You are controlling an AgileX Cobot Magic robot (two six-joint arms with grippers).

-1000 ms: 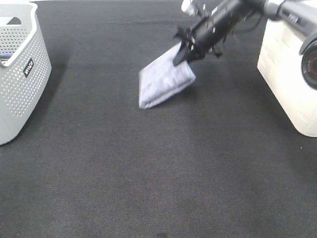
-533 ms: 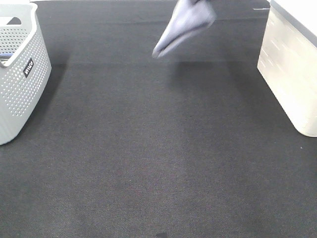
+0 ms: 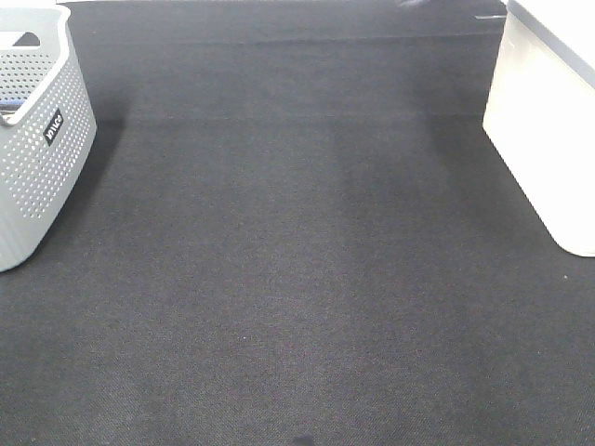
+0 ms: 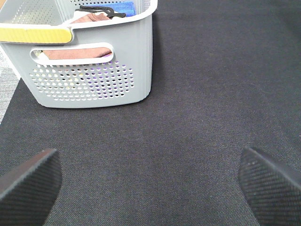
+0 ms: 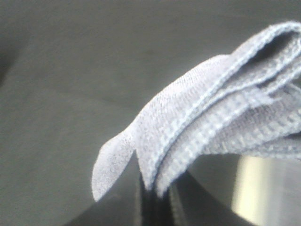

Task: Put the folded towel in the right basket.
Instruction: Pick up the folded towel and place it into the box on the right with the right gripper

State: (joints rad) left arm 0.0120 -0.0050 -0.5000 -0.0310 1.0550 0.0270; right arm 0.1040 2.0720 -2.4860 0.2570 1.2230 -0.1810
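The folded towel [image 5: 211, 117], pale lavender-grey, fills the right wrist view, its layered edges hanging in the air above the dark mat. My right gripper [image 5: 153, 207] is shut on the towel, and only a dark sliver of its jaws shows under the cloth. Towel and right gripper are both out of the exterior high view. The right basket [image 3: 548, 139] is white and stands at the right edge of the mat. My left gripper [image 4: 150, 183] is open and empty, high over the mat, with its black fingers [image 4: 28, 181] set wide apart.
A grey perforated basket [image 3: 37, 158] stands at the left edge. The left wrist view shows it [image 4: 94, 70] holding a reddish cloth and a blue item. A black mat [image 3: 297, 260] covers the table between the two baskets.
The right gripper lifted the towel off the mat, carried it up and back, and both have left the top of the exterior high view. The baskets have not moved.
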